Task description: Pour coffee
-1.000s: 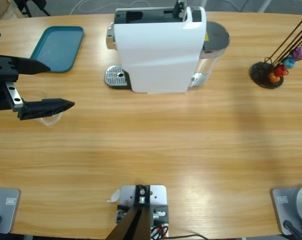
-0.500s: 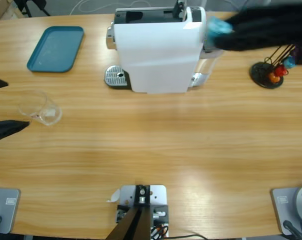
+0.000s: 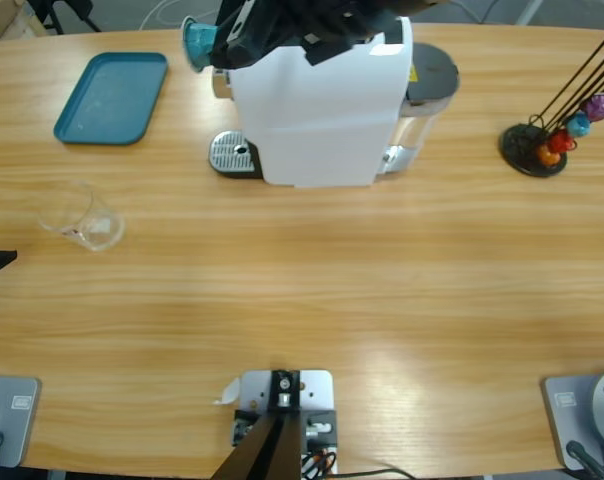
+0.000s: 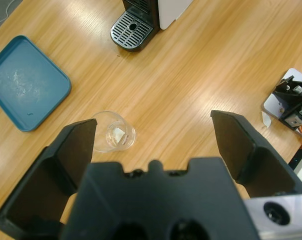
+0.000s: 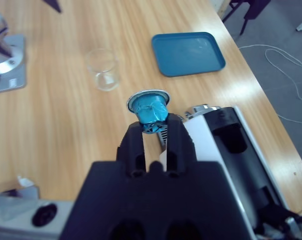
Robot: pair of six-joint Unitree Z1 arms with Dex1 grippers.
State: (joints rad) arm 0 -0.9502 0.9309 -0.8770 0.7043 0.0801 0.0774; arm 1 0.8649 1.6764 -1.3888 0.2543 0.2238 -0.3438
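My right gripper (image 5: 153,131) is shut on a teal capsule (image 5: 150,110) with a silver rim. In the high view that capsule (image 3: 195,42) hangs above the top left corner of the white coffee machine (image 3: 317,100), and the dark arm lies across the machine's top. My left gripper (image 4: 156,137) is wide open and holds nothing. It is pulled back from a clear glass cup (image 4: 114,132), which stands alone on the table (image 3: 80,215). Only one black tip of the left gripper shows at the left edge of the high view. No amber coffee is visible.
A teal tray (image 3: 112,97) lies at the back left. The machine's metal drip grate (image 3: 232,153) sticks out at its left foot. A black capsule stand (image 3: 547,140) with coloured capsules is at the far right.
The right arm swept from right to left over the machine, carrying the teal capsule. The left gripper drew back leftward from the glass, almost out of the high view.
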